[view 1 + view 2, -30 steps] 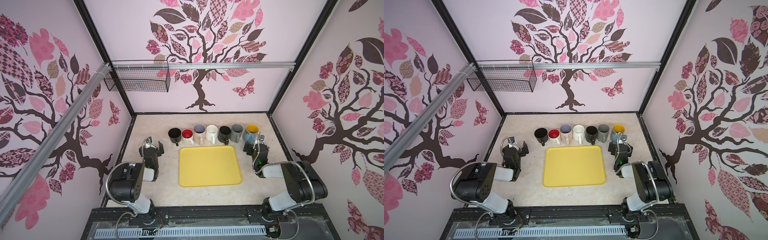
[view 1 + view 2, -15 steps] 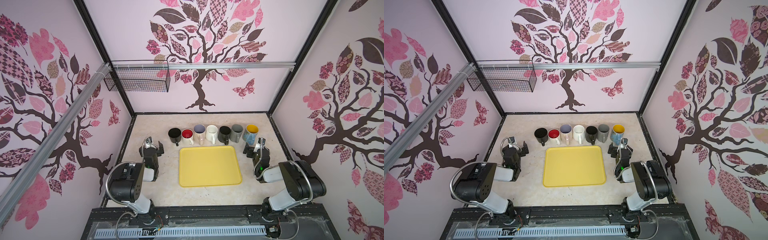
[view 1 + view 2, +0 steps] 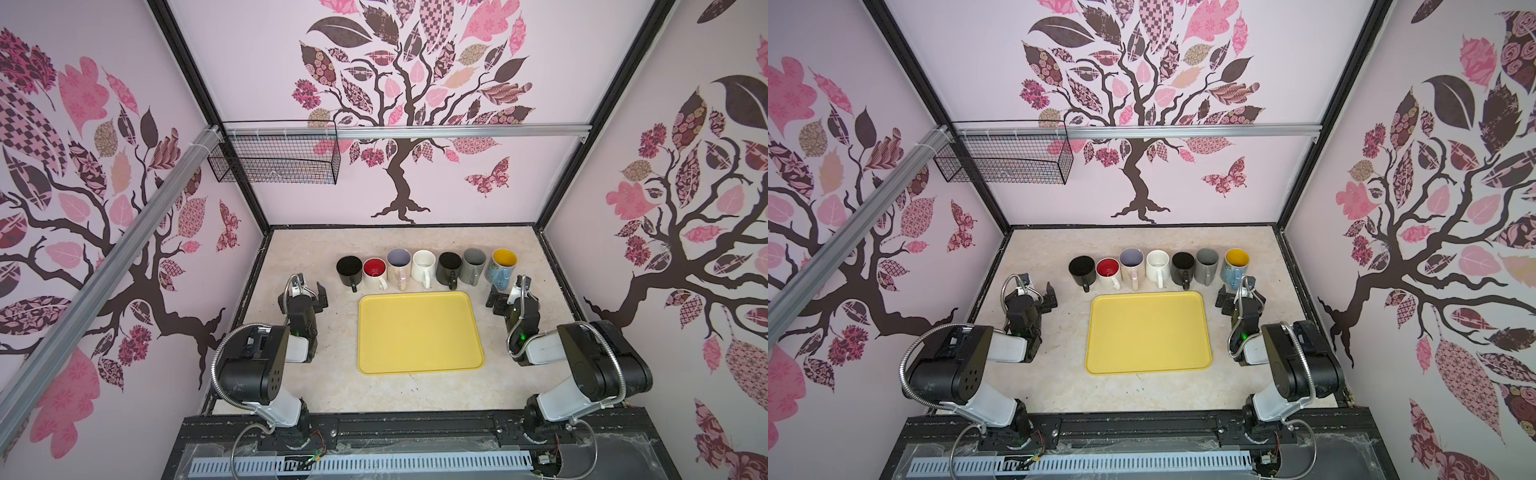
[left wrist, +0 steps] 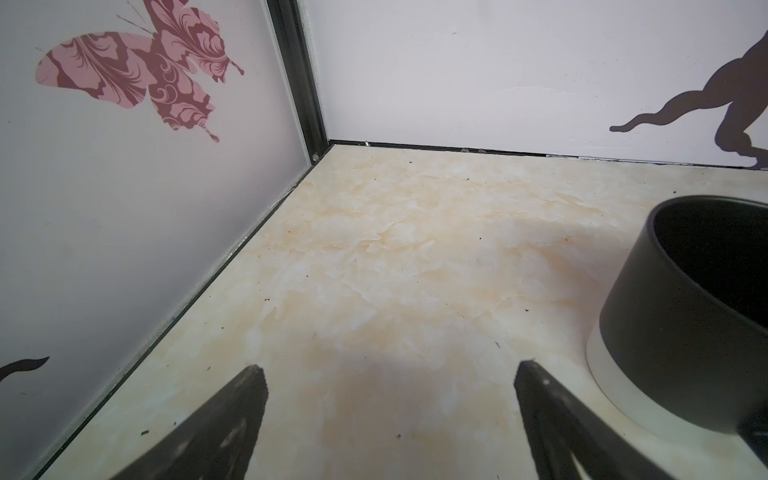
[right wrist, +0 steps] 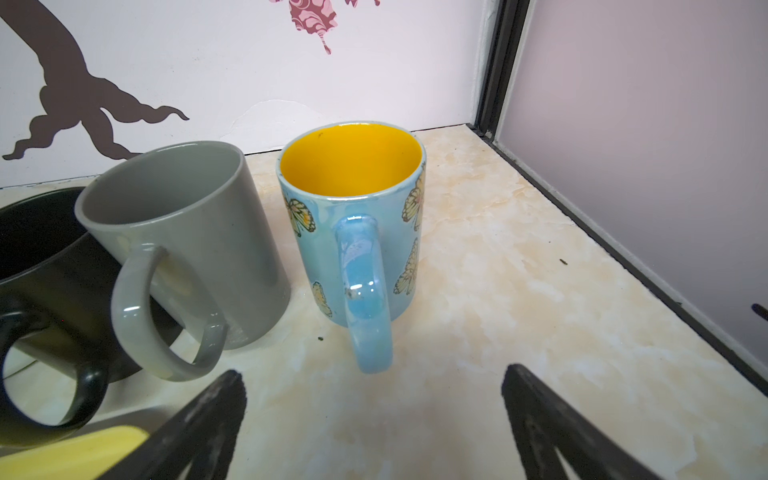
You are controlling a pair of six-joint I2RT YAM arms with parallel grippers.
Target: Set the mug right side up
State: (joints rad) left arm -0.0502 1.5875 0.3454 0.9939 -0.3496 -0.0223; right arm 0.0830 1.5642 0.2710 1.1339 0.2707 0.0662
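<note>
Blue butterfly mug [image 5: 353, 232], yellow inside, upright, left gripper [image 4: 390, 366], right gripper [image 5: 374, 376] both spread

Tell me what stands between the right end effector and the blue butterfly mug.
Nothing visible does. The right end effector is open and faces the handle of the blue mug, with only bare table between them. The grey mug stands to one side of that mug, apart from it and out of the path.
</note>
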